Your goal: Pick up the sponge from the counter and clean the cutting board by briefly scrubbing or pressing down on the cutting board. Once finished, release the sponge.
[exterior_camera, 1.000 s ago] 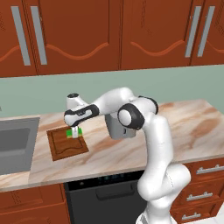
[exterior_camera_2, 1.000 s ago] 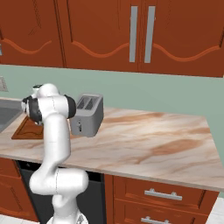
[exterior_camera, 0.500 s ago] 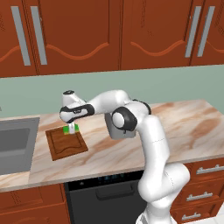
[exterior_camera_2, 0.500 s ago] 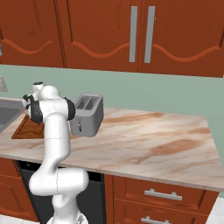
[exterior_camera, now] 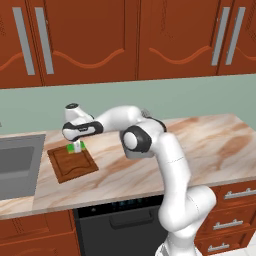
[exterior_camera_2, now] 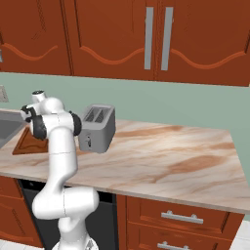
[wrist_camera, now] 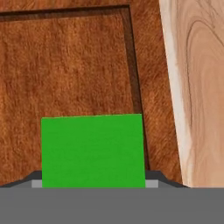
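Red-brown cabinets (exterior_camera: 150, 40), green wall (exterior_camera: 200, 100)

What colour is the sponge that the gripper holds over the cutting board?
Bright green; the sponge shows best in the hand view, against the dark brown cutting board.

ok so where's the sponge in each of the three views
Left base view: sponge left of centre, gripped by the tool over the board's far right corner.
Right base view: hidden behind the arm, far left.
Hand view: sponge bottom centre, above the board.
Shared landmark: the board.
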